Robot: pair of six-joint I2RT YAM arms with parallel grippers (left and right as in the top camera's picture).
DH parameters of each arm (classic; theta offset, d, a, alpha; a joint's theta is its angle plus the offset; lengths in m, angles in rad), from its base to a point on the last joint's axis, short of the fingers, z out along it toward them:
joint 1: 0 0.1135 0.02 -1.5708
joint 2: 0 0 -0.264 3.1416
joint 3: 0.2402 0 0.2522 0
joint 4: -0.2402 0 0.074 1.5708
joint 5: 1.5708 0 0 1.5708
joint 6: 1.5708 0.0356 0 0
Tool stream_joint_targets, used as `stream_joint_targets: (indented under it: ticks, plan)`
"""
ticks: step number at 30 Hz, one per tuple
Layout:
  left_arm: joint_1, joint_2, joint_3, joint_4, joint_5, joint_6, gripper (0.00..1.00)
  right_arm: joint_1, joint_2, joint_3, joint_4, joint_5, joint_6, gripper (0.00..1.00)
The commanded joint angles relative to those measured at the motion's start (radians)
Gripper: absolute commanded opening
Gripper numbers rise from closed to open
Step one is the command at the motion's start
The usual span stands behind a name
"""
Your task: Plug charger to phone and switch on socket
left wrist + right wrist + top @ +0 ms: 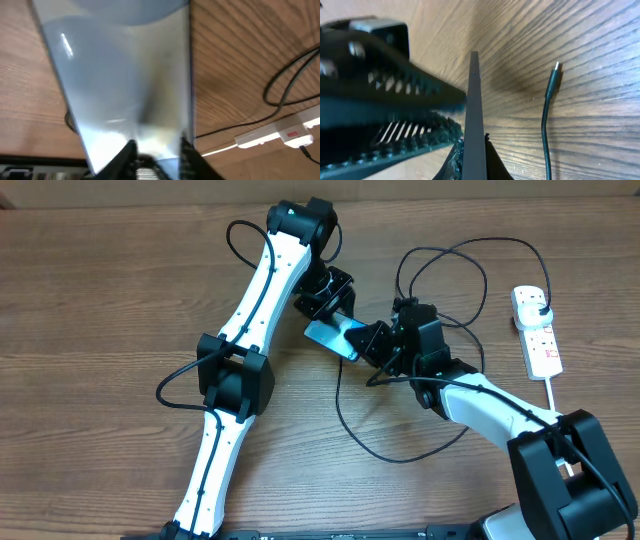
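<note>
Overhead, left fingers (123,158) are open and right fingers (451,162) grip the glossy pale-blue phone (333,338); the charger (546,120) tip lies unplugged beside the phone.

No word, brand or number can be read in any view. The socket (537,330), lying near the right edge of the bench (100,280), carries small red marks (543,340), but from overhead they are too small to read. In the left wrist view one red label (295,134) on it shows pale signs, too blurred to read.
</note>
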Motion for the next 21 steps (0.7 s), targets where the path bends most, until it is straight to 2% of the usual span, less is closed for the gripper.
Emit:
stream_joint_targets:
  ticks: [1,3,4,7,8,9,10,11,13,14,18,21]
  plan:
    - [-0.007,0.007,0.021,-0.011,0.005,-0.006,0.41,0.0,-0.002,0.026,0.023,0.001,-0.003,0.04]
    - [-0.006,0.007,0.021,-0.011,0.005,-0.006,0.57,-0.002,-0.003,0.026,0.024,-0.006,-0.003,0.04]
    - [-0.006,0.007,0.021,-0.011,0.005,-0.006,0.6,-0.004,-0.003,0.026,0.026,-0.008,-0.003,0.04]
    - [0.004,0.007,0.021,-0.011,0.005,0.021,0.64,-0.019,-0.003,0.026,0.026,-0.028,-0.003,0.04]
    - [0.01,0.007,0.021,-0.008,0.005,0.06,0.64,-0.026,-0.003,0.026,0.026,-0.037,-0.004,0.04]
    - [0.022,0.007,0.021,0.005,0.005,0.151,0.62,-0.039,-0.005,0.026,0.026,-0.056,-0.007,0.04]
    - [0.035,0.007,0.021,0.024,0.006,0.242,0.56,-0.047,-0.007,0.026,0.026,-0.067,-0.012,0.04]
    - [0.048,0.007,0.021,0.042,0.006,0.337,0.46,-0.058,-0.01,0.026,0.024,-0.074,-0.017,0.04]
    - [0.076,0.007,0.021,0.079,0.009,0.492,0.19,-0.082,-0.025,0.026,0.021,-0.089,-0.048,0.04]
    - [0.101,0.007,0.021,0.088,0.027,0.566,0.13,-0.097,-0.04,0.026,0.008,-0.089,-0.063,0.04]
    - [0.21,0.007,0.021,0.086,0.193,0.737,0.21,-0.142,-0.107,0.026,-0.048,-0.089,-0.113,0.04]
    - [0.279,0.007,0.021,0.083,0.317,0.839,0.44,-0.16,-0.161,0.026,-0.09,-0.087,-0.149,0.04]
